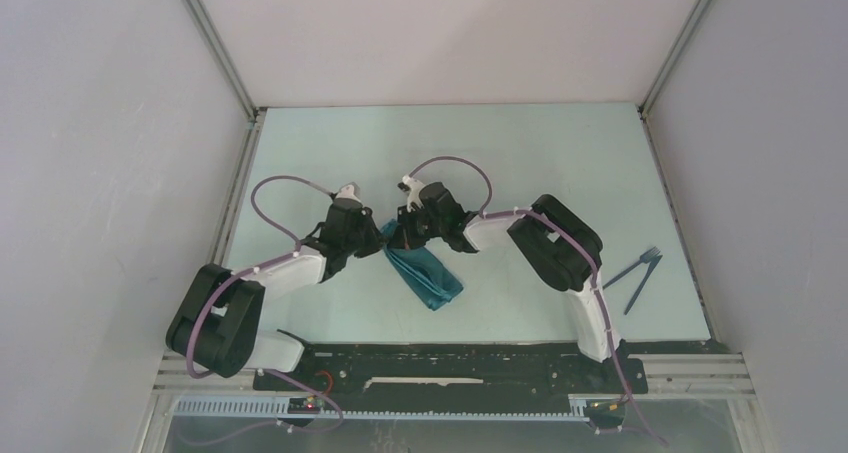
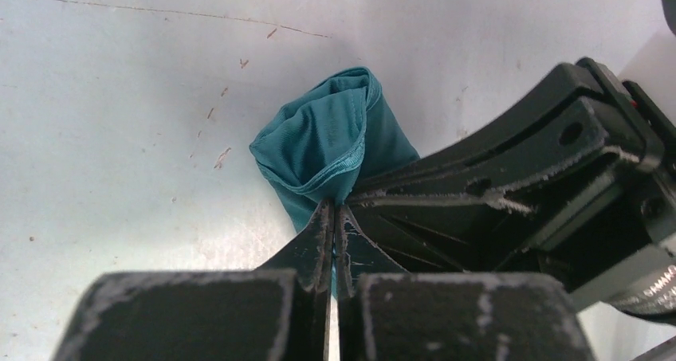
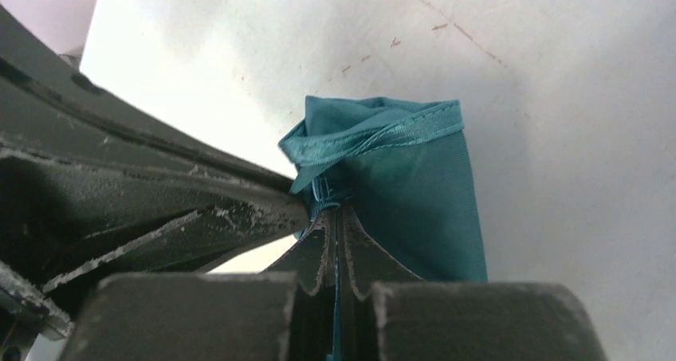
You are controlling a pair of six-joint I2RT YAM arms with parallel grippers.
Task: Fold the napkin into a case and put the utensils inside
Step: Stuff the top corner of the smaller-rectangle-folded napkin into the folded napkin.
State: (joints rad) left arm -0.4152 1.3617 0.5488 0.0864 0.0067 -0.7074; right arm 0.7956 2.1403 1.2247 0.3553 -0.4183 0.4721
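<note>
Fingers of left gripper (image 2: 333, 211) and right gripper (image 3: 335, 216) pinched fully closed on one napkin (image 1: 428, 275) end, almost touching each other; risk: slick satin slips out or bunches, so the fold skews.

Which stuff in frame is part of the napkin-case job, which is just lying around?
Job: shiny teal satin napkin, pinched by left gripper and right gripper; two slender dark grey-blue utensils, far right.
Lying about: nothing loose; only the pale table.
</note>
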